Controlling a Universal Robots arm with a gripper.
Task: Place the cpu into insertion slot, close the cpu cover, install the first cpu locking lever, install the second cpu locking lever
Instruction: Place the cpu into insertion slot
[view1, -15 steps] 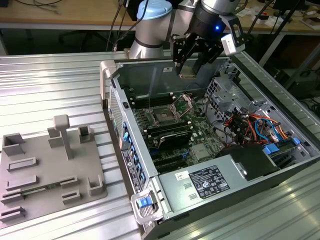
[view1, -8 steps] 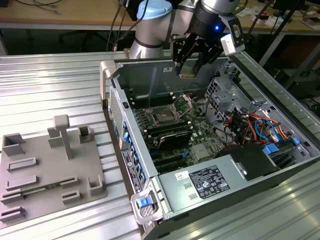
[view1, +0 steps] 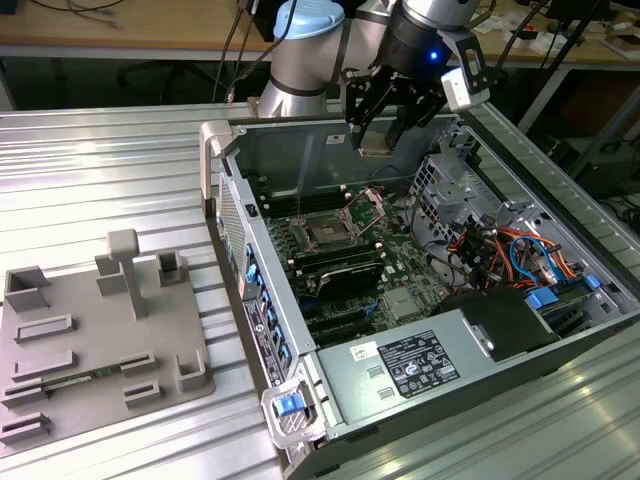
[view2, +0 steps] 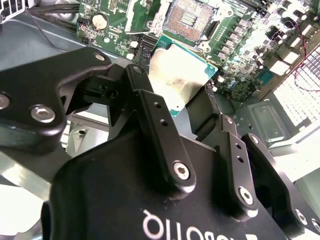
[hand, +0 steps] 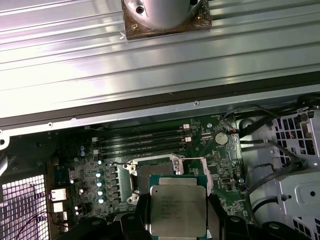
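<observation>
Plainly, in the exterior view the tool (view1: 383, 125) hangs above the far wall of the open computer case (view1: 215, 150), clenched on the cpu (view1: 377, 150), which is well above the motherboard (view1: 405, 275). Near the board's middle the insertion slot (view1: 327, 235) lies bare. The cpu cover (view1: 366, 205) stands tilted up off it, likely so the chip has a free way in. This view gives the height gap between chip and socket.

In the second wrist view the cpu (view2: 180, 75) lies flat between the black fingers (view2: 155, 120), pinched by two opposite edges. That grip probably keeps its silver top level and its underside untouched. The insertion slot (view2: 190, 17), with its field of contacts, lies beyond the chip and apart from it.

In the first wrist view, which looks down on the board, the cpu (hand: 178, 210) overlaps one edge of the insertion slot (hand: 152, 176), so it seems off to one side rather than squarely over it. The memory slots (hand: 140, 142) run along the board's edge by the case wall.
</observation>
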